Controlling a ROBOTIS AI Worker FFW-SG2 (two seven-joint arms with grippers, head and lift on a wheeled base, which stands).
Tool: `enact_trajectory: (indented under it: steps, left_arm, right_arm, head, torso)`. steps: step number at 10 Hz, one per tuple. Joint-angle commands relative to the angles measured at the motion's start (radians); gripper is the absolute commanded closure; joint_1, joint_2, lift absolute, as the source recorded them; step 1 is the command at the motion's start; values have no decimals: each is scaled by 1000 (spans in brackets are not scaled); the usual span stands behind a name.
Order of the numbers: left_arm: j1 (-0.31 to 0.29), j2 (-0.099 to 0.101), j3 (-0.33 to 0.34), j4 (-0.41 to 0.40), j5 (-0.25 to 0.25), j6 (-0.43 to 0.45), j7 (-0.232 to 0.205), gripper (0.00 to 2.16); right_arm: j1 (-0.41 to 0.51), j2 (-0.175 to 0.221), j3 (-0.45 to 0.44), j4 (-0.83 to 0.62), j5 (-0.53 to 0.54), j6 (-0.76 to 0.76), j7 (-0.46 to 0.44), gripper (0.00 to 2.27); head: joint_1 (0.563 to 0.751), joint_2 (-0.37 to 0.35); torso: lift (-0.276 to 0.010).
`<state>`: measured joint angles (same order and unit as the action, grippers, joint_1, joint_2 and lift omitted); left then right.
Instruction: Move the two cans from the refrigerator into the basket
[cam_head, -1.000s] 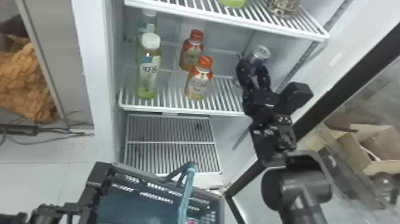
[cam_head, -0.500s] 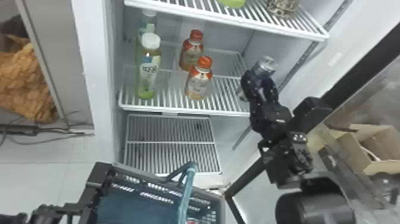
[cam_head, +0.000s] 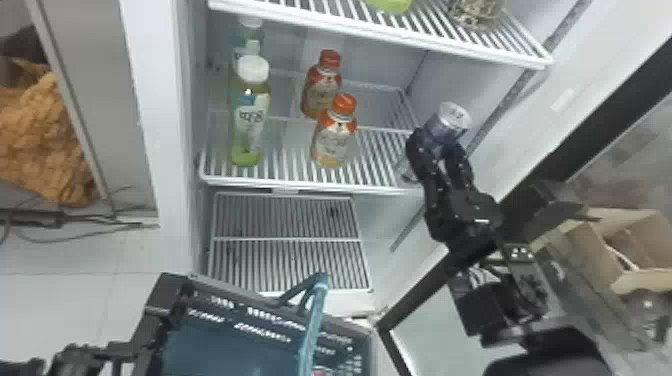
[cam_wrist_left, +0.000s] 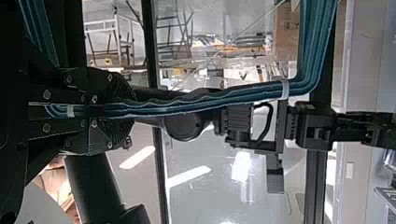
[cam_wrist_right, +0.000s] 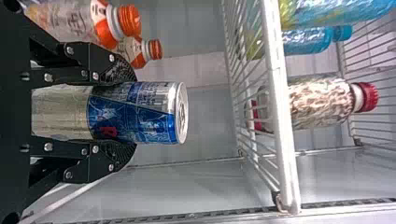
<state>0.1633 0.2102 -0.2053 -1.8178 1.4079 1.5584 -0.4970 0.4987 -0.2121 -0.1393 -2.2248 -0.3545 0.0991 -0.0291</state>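
Can and basket lie well apart. At lower left, the basket sits before the open refrigerator; the left gripper has its fingers closed round the handle. Above, two white-capped bottles stand upright on the shelf, then two orange-capped bottles. At right, the can is tilted near the shelf's right end, clamped between the right gripper's fingers, its top projecting past them.
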Motion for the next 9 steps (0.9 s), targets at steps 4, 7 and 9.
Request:
enact_trajectory:
  steps: [4,7,9]
  left_arm:
    - [4,0,6,0,0,13,0,1210]
    - [6,-3,8,0,0,13,0,1210]
    - [6,-5,8,-2,0,13,0,1210]
  right_arm:
    - [171,2,0,-194,-94,97,18,897]
    - [230,20,0,-265,-162,215,26,897]
    - [257,28,2,-277,-190,271,26,897]
  head:
    - [695,-350]
    - [695,-350]
    - [695,-350]
  torso:
    - [-266]
    - [-266]
    - [-266]
